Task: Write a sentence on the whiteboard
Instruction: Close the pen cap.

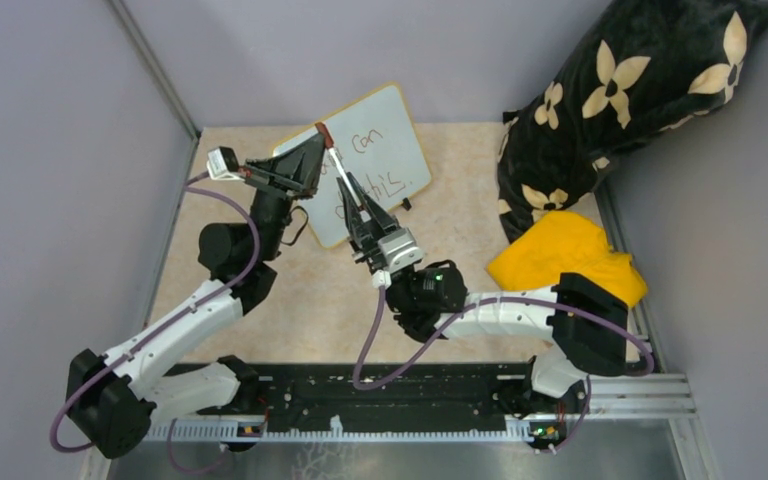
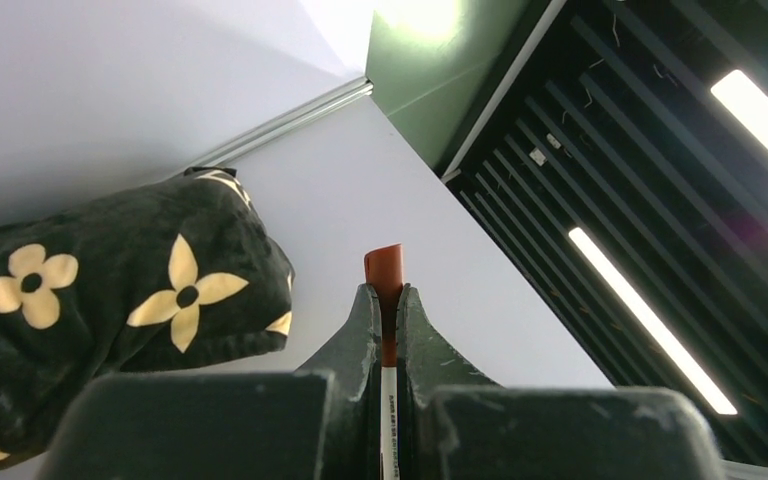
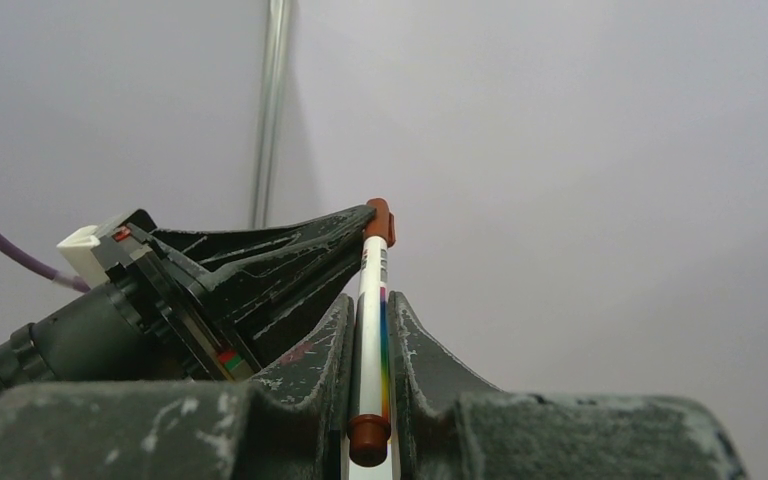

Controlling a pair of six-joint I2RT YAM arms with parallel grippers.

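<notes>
Two grippers meet at one marker [image 1: 333, 158] in front of the whiteboard [image 1: 402, 112]. The left gripper [image 1: 318, 146] has its fingertips at the end with the red-brown cap [image 2: 385, 268] but does not grip it. The right gripper [image 1: 349, 188] pinches the white barrel lower down, its fingers narrow around it (the right wrist view shows a rainbow stripe along the barrel and a second brown tip by the palm).

The whiteboard stands at the far middle of the table [image 1: 460, 225], turned at an angle. The sentence [image 1: 368, 143] is only partly readable, with "can" above and what looks like "this" below. Both grippers and the marker cover the board's left half from the top camera, so whatever is written there cannot be made out.

To the right, well apart from the board, a black pillow [image 1: 640, 80] with cream flowers leans into the far right corner. A crumpled yellow cloth [image 1: 560, 255] lies just in front of it, beside the right arm's elbow. Lilac cables [image 1: 243, 215] loop along both arms.

The table is a pale beige speckled surface, bounded near the bases by a black metal rail [image 1: 410, 400]. Plain grey-lilac walls close in on the left, back and right, with a metal strip up the far left corner. The left wrist camera, pointing upward, catches a dark slatted ceiling with long strip lights [image 2: 650, 320].
</notes>
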